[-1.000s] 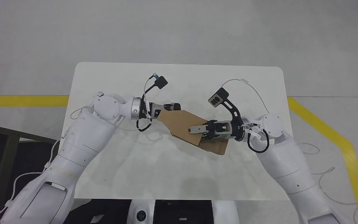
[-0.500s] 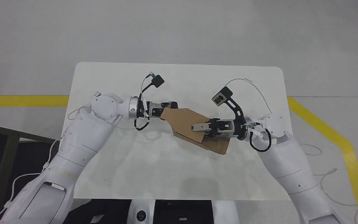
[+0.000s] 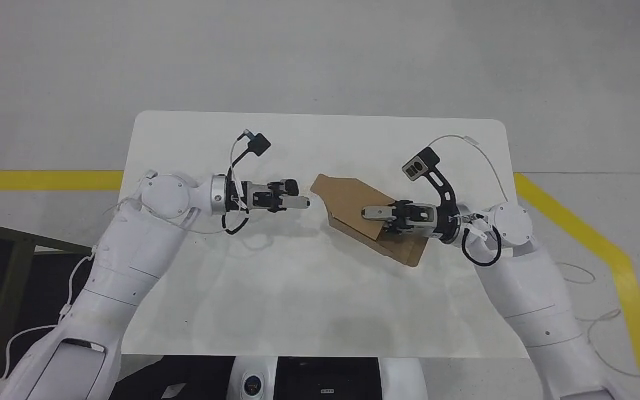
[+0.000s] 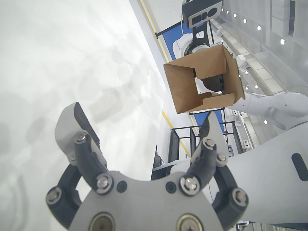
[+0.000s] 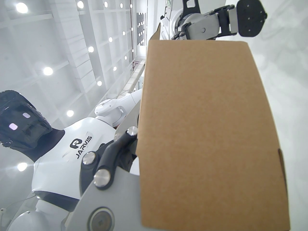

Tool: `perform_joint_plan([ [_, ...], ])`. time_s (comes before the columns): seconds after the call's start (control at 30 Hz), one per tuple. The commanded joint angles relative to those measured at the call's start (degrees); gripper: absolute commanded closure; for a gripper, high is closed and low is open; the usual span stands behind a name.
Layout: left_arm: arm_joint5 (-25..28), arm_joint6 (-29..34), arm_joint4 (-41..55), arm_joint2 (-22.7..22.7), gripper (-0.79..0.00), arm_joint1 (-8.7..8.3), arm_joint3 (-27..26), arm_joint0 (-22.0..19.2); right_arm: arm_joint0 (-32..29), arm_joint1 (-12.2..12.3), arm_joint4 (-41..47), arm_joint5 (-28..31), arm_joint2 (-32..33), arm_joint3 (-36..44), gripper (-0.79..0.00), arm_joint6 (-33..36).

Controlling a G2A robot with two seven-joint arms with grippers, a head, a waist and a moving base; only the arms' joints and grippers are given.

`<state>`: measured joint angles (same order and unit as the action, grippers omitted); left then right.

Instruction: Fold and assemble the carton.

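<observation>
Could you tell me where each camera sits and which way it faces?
Top view: above the arms, looking down at the table; both arms show, right gripper holding the carton.
Left wrist view: on that wrist, looking past its open fingers into the carton's open end.
Right wrist view: on that wrist, looking along the carton's side toward the left gripper.
All share the carton.

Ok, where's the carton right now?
In the top view the carton is over the table, right of centre, held by the right gripper, the open left gripper just off its left end.
</observation>
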<state>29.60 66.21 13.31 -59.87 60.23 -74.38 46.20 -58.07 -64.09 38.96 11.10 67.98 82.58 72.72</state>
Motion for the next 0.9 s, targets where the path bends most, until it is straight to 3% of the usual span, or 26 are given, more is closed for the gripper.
perform_joint_plan([
  [0.0, -0.2, 0.2, 0.4, 0.3, -0.785, 0.04, -1.1, 0.3, -0.1, 0.0, -0.2, -0.1, -0.2, 0.2, 0.0, -0.5],
  [0.87, 0.4, 0.0, 1.8, 6.5, -0.785, 2.04, -1.6, -2.8, 0.4, -0.8, -0.1, 0.0, -3.3, 1.5, 0.0, -1.7],
])
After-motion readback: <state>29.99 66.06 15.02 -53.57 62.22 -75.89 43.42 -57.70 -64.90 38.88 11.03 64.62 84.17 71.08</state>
